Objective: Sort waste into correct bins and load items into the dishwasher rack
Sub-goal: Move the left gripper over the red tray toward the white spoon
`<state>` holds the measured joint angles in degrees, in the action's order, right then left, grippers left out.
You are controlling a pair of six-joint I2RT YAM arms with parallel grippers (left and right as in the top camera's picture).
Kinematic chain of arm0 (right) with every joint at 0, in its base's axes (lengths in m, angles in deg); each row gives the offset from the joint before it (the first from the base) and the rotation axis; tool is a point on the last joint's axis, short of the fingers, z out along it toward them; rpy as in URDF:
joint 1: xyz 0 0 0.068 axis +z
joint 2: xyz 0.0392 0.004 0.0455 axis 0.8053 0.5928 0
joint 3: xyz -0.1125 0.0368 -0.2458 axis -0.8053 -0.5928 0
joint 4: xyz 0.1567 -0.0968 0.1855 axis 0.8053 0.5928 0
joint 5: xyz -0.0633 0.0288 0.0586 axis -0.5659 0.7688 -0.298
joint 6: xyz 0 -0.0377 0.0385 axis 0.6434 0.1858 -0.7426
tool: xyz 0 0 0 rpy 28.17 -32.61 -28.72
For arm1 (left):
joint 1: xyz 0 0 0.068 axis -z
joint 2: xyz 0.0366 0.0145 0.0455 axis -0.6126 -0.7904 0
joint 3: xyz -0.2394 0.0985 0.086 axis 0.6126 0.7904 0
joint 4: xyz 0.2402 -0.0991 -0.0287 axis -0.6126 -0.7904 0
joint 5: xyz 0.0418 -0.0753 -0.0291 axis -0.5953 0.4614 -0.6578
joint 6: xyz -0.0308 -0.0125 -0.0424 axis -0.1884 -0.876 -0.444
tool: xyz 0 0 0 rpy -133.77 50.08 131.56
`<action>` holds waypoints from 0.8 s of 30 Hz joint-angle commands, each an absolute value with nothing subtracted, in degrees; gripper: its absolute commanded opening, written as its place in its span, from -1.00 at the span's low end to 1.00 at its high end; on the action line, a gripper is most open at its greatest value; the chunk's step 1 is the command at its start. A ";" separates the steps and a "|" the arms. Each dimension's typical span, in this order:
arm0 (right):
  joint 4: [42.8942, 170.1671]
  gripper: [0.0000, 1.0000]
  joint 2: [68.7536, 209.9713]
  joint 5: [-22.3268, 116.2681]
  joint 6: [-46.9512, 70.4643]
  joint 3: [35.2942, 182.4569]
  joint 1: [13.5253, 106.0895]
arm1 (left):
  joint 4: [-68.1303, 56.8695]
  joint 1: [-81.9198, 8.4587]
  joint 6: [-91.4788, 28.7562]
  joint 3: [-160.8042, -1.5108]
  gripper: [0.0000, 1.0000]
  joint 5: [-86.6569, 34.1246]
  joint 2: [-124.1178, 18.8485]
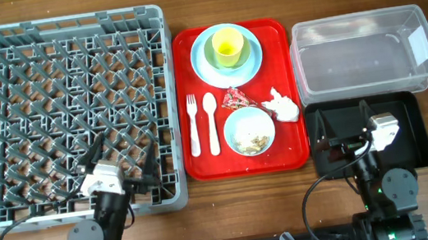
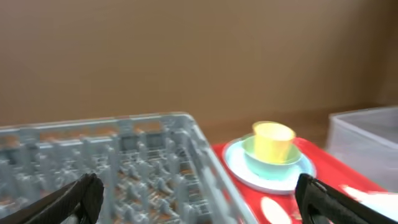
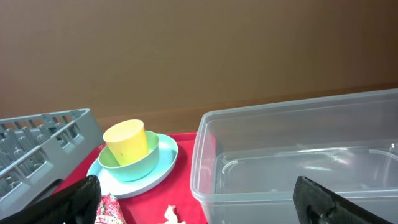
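The grey dishwasher rack (image 1: 64, 115) fills the left. On the red tray lie a pale blue plate (image 1: 250, 64) carrying a bowl with the yellow cup (image 1: 227, 47), a white fork (image 1: 193, 124) and spoon (image 1: 212, 124), the red wrapper (image 1: 237, 97), the crumpled napkin (image 1: 282, 104), and a small bowl (image 1: 248, 130) holding food scraps. My left gripper (image 1: 122, 154) is open and empty over the rack's front right part. My right gripper (image 1: 343, 124) is open and empty over the black tray (image 1: 409, 123). The clear tub (image 1: 363, 55) stands behind it.
The flat red tray (image 1: 203, 163) lies between the rack and the bins. In the left wrist view the rack (image 2: 124, 162) and yellow cup (image 2: 272, 140) show between open fingers (image 2: 199, 205). In the right wrist view the tub (image 3: 298, 162), cup (image 3: 126, 138) and wrapper (image 3: 109, 210) lie ahead of open fingers (image 3: 202, 205).
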<state>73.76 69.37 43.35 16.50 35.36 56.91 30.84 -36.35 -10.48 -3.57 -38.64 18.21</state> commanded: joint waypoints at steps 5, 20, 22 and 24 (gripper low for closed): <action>73.60 0.99 68.86 42.79 16.50 35.29 57.00 | 15.01 -36.72 -13.60 -31.45 1.00 -29.41 12.73; 73.60 1.00 68.86 42.79 16.50 35.29 57.00 | -48.92 -36.72 -2.96 -114.25 1.00 -13.17 -42.29; 73.60 0.99 68.86 42.79 16.48 35.29 57.00 | -49.53 -36.72 -2.81 -117.35 1.00 -13.15 -46.77; 73.60 0.99 68.86 42.79 16.48 35.29 57.00 | -47.52 -36.72 -4.68 -117.55 1.00 -12.50 -50.00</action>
